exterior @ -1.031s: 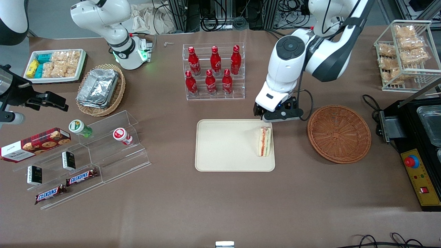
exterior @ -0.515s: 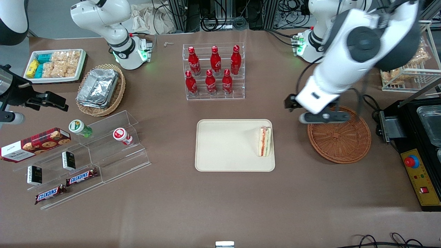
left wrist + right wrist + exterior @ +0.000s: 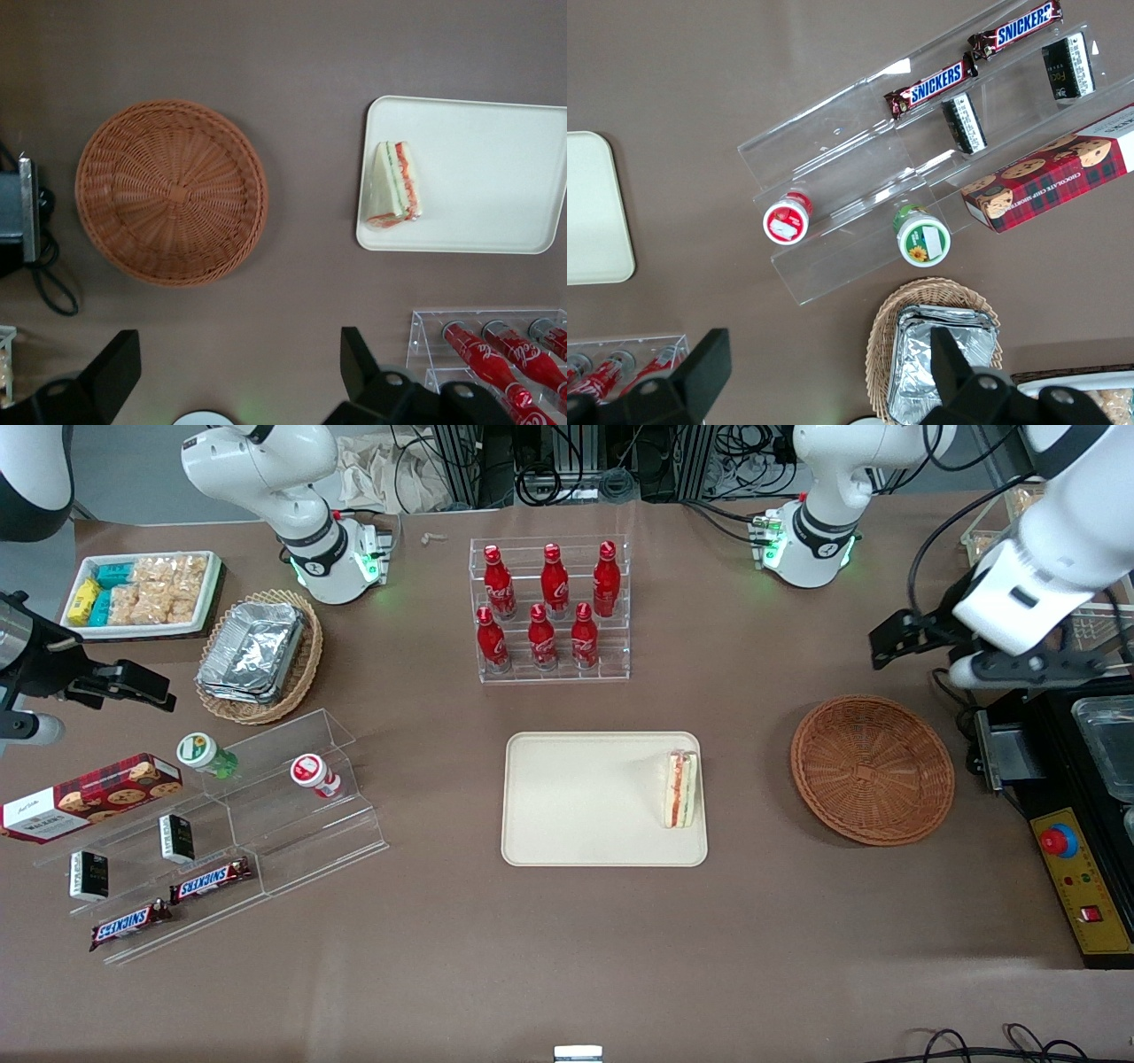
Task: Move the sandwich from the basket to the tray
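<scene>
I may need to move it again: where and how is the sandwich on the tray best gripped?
Probably from above, the gripper open, closing across the bread faces of the sandwich at mid-length. It stands on edge at the rim of the tray, filling stripes up.

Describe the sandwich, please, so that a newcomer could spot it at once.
Find the cream tray mid-table, nearer the front camera than the cola bottle rack. The sandwich lies on its end toward the empty brown basket: the tray's only item. The open gripper hangs high, empty.
</scene>
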Available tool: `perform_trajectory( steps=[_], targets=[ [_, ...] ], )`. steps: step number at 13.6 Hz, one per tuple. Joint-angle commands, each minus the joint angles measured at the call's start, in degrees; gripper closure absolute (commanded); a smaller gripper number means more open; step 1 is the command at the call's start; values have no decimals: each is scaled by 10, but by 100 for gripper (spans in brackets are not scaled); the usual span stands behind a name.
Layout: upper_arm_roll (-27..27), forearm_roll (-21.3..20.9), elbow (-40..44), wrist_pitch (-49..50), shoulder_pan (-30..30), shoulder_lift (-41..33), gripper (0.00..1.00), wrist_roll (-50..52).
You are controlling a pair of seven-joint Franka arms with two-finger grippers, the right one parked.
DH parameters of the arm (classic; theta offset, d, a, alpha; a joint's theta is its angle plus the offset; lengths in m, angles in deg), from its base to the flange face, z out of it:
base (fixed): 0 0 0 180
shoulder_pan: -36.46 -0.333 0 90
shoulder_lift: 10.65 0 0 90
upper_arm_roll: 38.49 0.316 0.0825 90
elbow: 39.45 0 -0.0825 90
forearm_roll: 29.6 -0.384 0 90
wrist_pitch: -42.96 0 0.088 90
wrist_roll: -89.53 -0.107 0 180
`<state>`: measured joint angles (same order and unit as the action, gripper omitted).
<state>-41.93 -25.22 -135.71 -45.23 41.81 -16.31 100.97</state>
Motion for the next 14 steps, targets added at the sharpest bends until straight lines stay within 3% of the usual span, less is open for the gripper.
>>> perform_trajectory(
  steps=[1, 6, 11, 14],
  targets=[
    [13, -3, -39, -3, 5, -39, 0, -6],
    [12, -4, -20, -3, 4, -23, 0, -7],
    [-6, -56, -16, -3, 5, -6, 0, -8],
    [-8, -59, -17, 4, 5, -8, 0, -8]
  ],
)
